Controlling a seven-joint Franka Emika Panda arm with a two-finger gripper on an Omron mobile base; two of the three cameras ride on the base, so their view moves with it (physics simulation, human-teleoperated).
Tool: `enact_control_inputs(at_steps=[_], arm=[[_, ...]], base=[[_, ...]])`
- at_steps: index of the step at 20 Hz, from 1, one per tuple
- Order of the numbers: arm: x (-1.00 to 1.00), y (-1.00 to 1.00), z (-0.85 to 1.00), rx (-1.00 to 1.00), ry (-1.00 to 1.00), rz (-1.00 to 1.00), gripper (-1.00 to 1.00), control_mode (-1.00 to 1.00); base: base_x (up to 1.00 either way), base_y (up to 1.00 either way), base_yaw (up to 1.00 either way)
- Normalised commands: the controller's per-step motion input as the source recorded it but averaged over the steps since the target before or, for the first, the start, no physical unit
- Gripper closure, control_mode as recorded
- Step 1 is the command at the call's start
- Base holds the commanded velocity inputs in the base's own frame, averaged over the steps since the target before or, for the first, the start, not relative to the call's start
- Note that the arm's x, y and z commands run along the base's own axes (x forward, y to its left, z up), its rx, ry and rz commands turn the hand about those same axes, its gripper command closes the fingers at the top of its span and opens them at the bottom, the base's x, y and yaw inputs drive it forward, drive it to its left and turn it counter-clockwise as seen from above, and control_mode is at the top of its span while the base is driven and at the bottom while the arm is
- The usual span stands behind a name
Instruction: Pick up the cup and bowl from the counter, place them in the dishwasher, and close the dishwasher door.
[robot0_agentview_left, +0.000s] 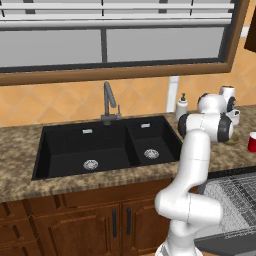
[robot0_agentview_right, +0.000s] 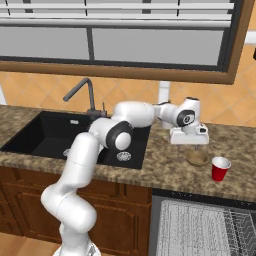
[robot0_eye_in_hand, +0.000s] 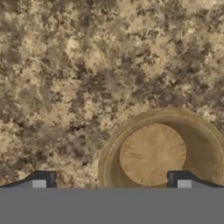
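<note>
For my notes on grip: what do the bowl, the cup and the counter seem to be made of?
The bowl looks like matte wood or clay: tan, with fine streaks. The cup looks like smooth plastic, plain red outside and whitish inside. The counter looks like granite, judging by its brown speckles. All rendered, so uncertain.

bowl (robot0_agentview_right: 197, 158) on counter (robot0_agentview_right: 165, 172), right of sink (robot0_agentview_right: 75, 135) | cup (robot0_agentview_right: 220, 168) just right of bowl, nearer front edge | dishwasher (robot0_agentview_right: 205, 230) below them
</note>
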Motion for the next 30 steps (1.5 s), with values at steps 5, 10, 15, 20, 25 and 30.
enact_control_inputs(at_steps=[5, 10, 15, 20, 25, 30], arm=[[0.0, 0.0, -0.51, -0.02, -0.16, 0.0, -1.0, -1.0], [0.0, 0.0, -0.28, -0.01, -0.1, 0.0, -1.0, -1.0], [0.0, 0.0, -0.1, -0.02, -0.05, 0.0, -1.0, -1.0], [0.0, 0.0, 0.0, 0.0, 0.0, 0.0, 1.0, -1.0], [0.01, 0.0, 0.0, 0.0, 0.0, 0.0, 1.0, -1.0], [0.0, -0.01, 0.0, 0.0, 0.0, 0.0, 1.0, -1.0]], base=[[0.0, 0.0, 0.0], [0.0, 0.0, 0.0], [0.0, 0.0, 0.0], [0.0, 0.0, 0.0], [0.0, 0.0, 0.0], [0.0, 0.0, 0.0]])
